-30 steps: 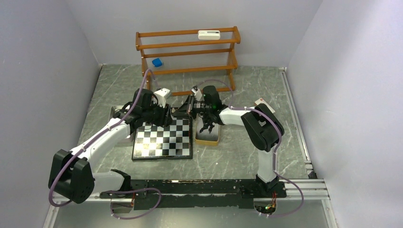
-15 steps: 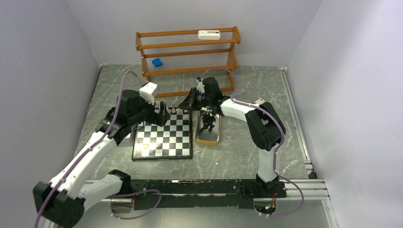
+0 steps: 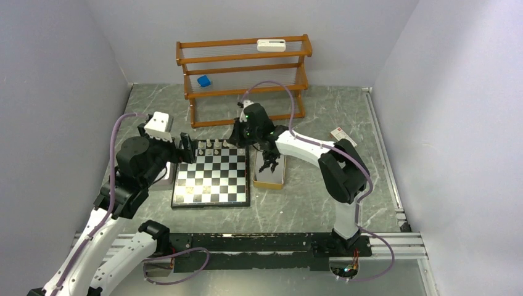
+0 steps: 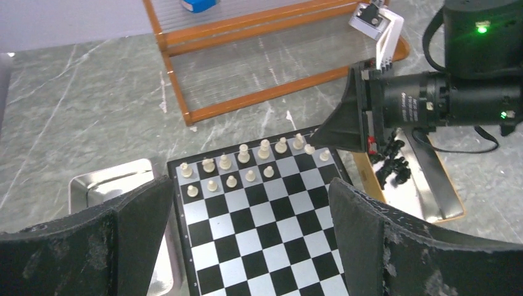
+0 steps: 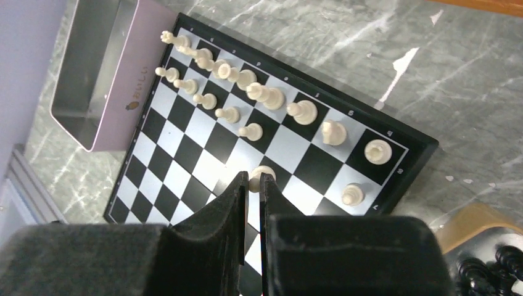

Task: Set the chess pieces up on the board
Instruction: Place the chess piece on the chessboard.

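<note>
right wrist view: my right gripper [image 5: 254, 180] hangs over the board [image 5: 317, 166], its fingers drawn almost together and pinching a cream pawn [image 5: 264, 172] above the second row from the board's far edge. the other cream pieces [image 5: 247, 77] stand in two rows along that far edge. my left gripper [image 4: 247, 191] hovers by the board's left side, fingers spread wide, holding nothing. the black pieces [image 3: 269, 161] lie heaped in a tray [image 3: 269, 182] just beside the board's right edge.

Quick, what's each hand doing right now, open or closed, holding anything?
Left hand: open wide, holding nothing.
Right hand: closed on a cream chess piece.
</note>
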### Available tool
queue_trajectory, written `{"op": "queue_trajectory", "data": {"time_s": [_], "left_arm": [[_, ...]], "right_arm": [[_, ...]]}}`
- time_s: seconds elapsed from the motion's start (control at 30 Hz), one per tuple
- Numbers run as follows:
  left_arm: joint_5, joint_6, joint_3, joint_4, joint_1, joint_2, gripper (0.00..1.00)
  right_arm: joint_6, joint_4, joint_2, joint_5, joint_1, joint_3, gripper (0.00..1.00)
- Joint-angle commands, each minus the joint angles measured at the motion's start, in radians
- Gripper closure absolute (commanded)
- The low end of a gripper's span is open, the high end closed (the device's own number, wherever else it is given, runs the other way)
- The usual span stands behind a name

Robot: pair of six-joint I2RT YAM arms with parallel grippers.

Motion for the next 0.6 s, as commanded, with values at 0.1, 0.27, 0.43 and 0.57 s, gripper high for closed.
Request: {"op": "queue_trajectory", "data": {"time_s": [0.1,0.27,0.43,0.57], "left_arm": [[-0.172,-0.016,0.001,-0.054,-0.003,-0.059,0.0],[-0.228,-0.014,-0.006,-0.05,-0.003,-0.123,0.0],[-0.231,-0.009,-0.012,-0.042,-0.004,-0.142,0.0],[-0.227,-0.007,-0.006,-0.045,-0.003,-0.126,0.0]], "right_arm": [[-0.144,-0.068,0.009,0.209,0.095,0.054,0.89],[-0.163,-0.119,0.044,0.278,0.124,0.093,0.88],[-0.16,-0.15,0.078,0.301,0.131,0.122,0.88],[-0.16,-0.174,0.102,0.308,0.135,0.142,0.88]]}}
